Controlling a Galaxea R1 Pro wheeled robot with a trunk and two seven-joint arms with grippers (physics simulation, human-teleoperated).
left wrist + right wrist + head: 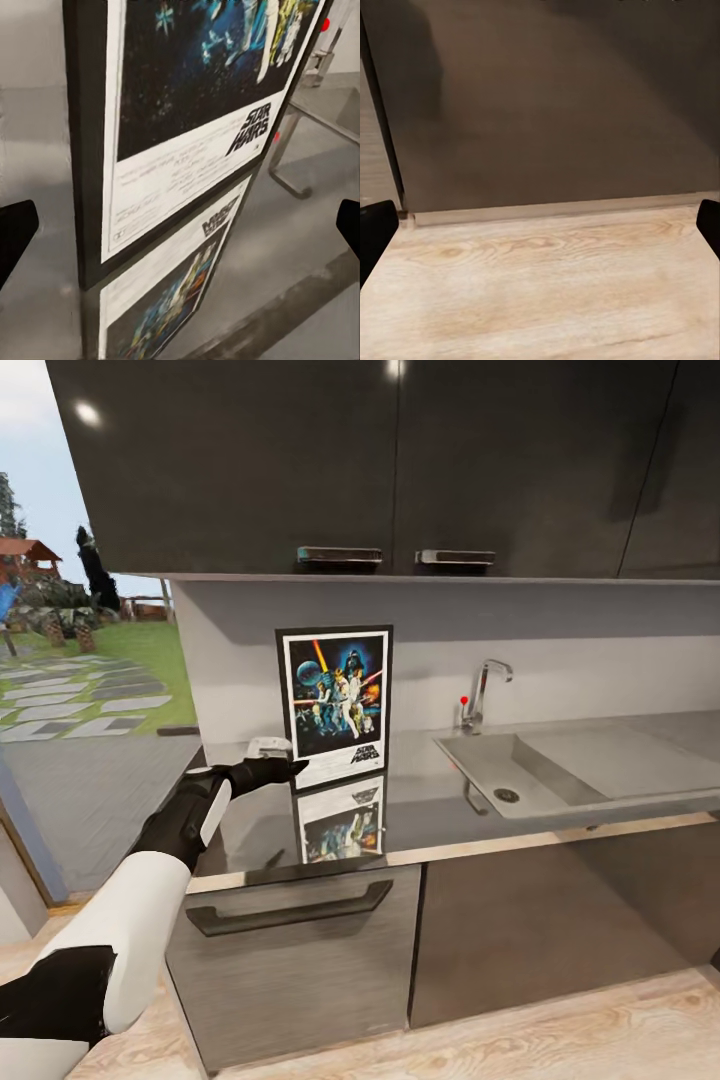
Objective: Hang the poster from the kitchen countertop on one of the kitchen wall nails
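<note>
1. The poster [335,705] stands upright on the countertop [430,810], its back against the pale wall under the dark upper cabinets [400,460], and the glossy grey top mirrors it just in front.
2. It sits near the left end of the countertop, with the inset sink [560,765] and chrome tap [485,690] well off to its right.
3. The left arm reaches in over that end of the countertop, and the left pincer [285,768] is right at the poster's lower left corner. From the head view I cannot tell whether it touches the frame.
4. From the left wrist view the poster [187,112] is very close, with the "STAR WARS" logo plain to read but the fine print blurred. The two dark fingertips [15,232] sit at the far edges of that picture, so this pincer is spread wide and has hold of nothing.
5. In the same view the poster's bottom edge meets its reflection on the countertop [300,225].
6. The right wrist view looks down at the pale wooden floor [547,285] and the dark front of a lower cabinet [555,97]. The right pincer [540,225] is also spread wide, its fingertips [375,232] at either edge of the picture, with nothing between them.
7. Below the poster a grey drawer front with a long dark handle [290,910] faces the room.
</note>
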